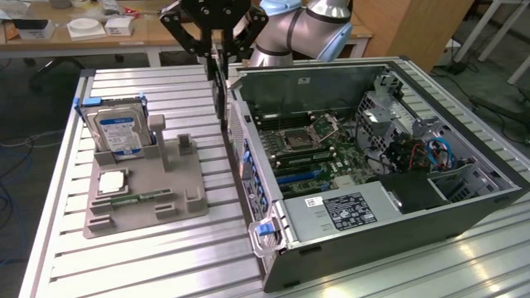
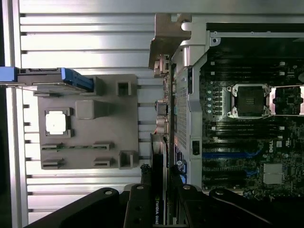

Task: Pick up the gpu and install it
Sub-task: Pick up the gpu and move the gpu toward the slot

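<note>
Jaws clamped on gpu (image 1: 220, 93), edge-on beside case (image 1: 398, 242) wall; card face, bracket hidden.

gpu (image 1: 221, 93) | thin dark card | hanging upright | beside computer case (image 1: 373, 248)

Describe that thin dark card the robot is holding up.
The card is a thin, flat, dark board, hanging on edge, long side vertical, clamped at its upper end in the black end effector. It hangs above the gap between the grey parts tray and the open computer case, apparently touching neither. The wrist view shows white lettering along its narrow edge.
</note>
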Tool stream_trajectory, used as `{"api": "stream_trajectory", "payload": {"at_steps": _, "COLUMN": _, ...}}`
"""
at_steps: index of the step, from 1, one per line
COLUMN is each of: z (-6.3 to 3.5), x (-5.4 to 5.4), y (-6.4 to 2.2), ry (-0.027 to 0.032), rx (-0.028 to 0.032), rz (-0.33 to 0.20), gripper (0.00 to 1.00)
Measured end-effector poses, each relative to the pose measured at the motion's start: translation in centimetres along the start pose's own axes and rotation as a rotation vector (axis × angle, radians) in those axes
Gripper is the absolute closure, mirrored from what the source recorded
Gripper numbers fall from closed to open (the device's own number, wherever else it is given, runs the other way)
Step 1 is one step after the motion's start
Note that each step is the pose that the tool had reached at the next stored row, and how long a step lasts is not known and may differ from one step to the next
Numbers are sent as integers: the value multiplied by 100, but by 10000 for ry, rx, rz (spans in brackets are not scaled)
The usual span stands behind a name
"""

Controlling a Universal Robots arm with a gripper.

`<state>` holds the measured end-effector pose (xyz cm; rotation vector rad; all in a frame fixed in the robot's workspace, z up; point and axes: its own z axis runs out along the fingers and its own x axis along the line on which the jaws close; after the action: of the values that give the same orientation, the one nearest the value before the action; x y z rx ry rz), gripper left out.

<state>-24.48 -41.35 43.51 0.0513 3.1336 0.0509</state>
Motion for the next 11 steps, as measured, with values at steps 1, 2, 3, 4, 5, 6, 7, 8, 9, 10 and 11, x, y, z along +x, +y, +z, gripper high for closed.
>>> {"api": "stream_trajectory", "payload": {"at_steps": 1, "z": -1, "x": -27, "y": 0, "ry": 12, "rx": 1, "rz": 0, "gripper": 74}}
{"api": "stream_trajectory", "payload": {"at_steps": 2, "z": -1, "x": -55, "y": 1, "ry": 24, "rx": 2, "rz": 0, "gripper": 74}}
{"api": "stream_trajectory", "payload": {"at_steps": 3, "z": -1, "x": -83, "y": 1, "ry": 36, "rx": 2, "rz": 0, "gripper": 74}}
{"api": "stream_trajectory", "payload": {"at_steps": 4, "z": -1, "x": -115, "y": 1, "ry": 50, "rx": 3, "rz": 1, "gripper": 74}}
{"api": "stream_trajectory", "payload": {"at_steps": 5, "z": -1, "x": -142, "y": 2, "ry": 62, "rx": 3, "rz": 2, "gripper": 74}}
{"api": "stream_trajectory", "payload": {"at_steps": 6, "z": -1, "x": -170, "y": 2, "ry": 74, "rx": 3, "rz": 3, "gripper": 74}}
{"api": "stream_trajectory", "payload": {"at_steps": 7, "z": -1, "x": -198, "y": 3, "ry": 86, "rx": 3, "rz": 3, "gripper": 74}}
{"api": "stream_trajectory", "payload": {"at_steps": 8, "z": -2, "x": -226, "y": 3, "ry": 100, "rx": 4, "rz": 3, "gripper": 74}}
{"api": "stream_trajectory", "payload": {"at_steps": 9, "z": -1, "x": -255, "y": 3, "ry": 113, "rx": 4, "rz": 3, "gripper": 74}}
{"api": "stream_trajectory", "payload": {"at_steps": 10, "z": -1, "x": -282, "y": 3, "ry": 126, "rx": 4, "rz": 3, "gripper": 74}}
{"api": "stream_trajectory", "payload": {"at_steps": 11, "z": -2, "x": -311, "y": 4, "ry": 139, "rx": 5, "rz": 5, "gripper": 74}}
